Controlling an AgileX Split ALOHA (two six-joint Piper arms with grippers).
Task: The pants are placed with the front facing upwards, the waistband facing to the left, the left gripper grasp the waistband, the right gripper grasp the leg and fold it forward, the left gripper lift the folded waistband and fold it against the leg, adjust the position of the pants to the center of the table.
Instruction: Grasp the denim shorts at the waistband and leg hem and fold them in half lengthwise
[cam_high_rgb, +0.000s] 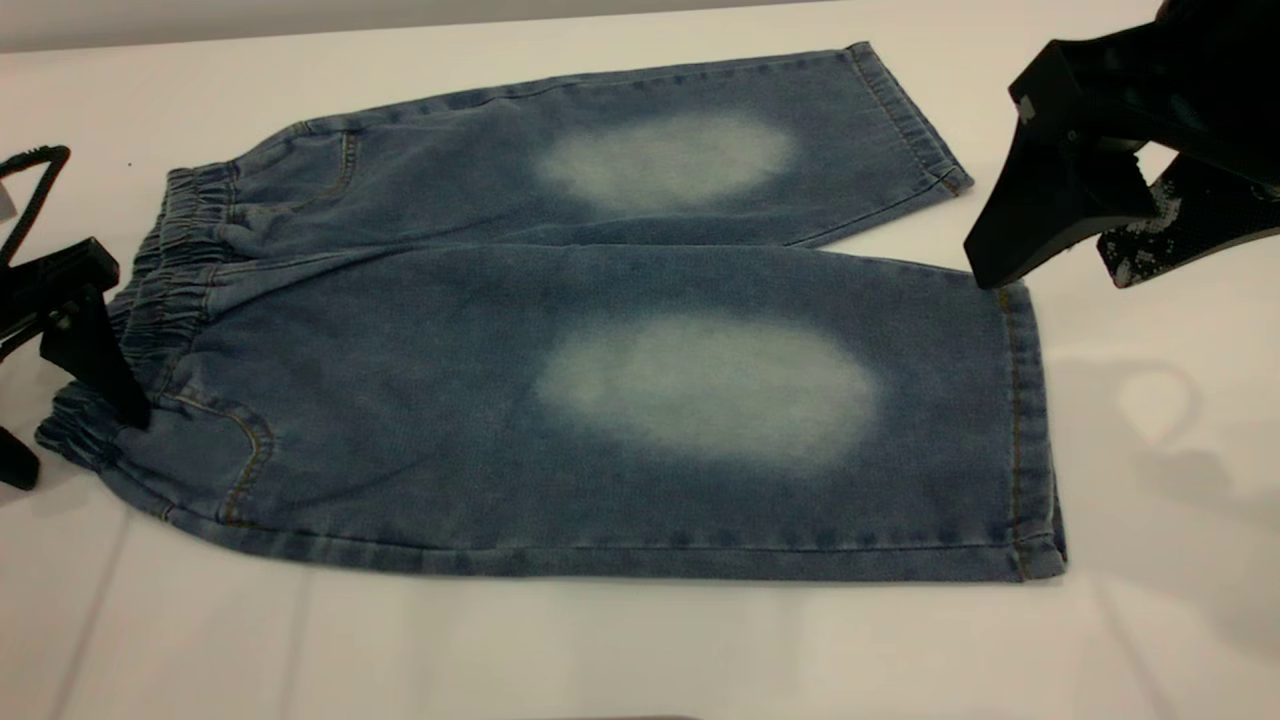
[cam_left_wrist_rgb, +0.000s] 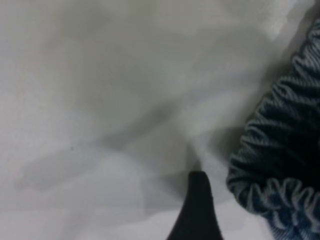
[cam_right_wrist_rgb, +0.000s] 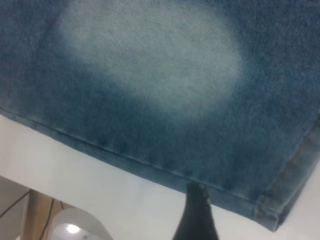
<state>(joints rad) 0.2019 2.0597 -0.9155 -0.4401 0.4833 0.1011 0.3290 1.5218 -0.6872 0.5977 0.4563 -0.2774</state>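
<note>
Both grippers poised at opposite ends of the flat denim pants
Exterior view: the pants (cam_high_rgb: 600, 390) lie spread on the white desk (cam_high_rgb: 640, 650), waistband (cam_high_rgb: 170, 290) left; soft, limp denim, best pinched at the thick gathered band and a hem. The left gripper (cam_high_rgb: 75, 340) sits low over the band, jaws parted; the right gripper (cam_high_rgb: 1085, 235) tilts down at a leg hem, jaws parted, empty. Left wrist view: one fingertip (cam_left_wrist_rgb: 197, 210) rests just beside the ruched band. Right wrist view: a fingertip (cam_right_wrist_rgb: 197, 210) hovers above the leg's edge near the hem
</note>
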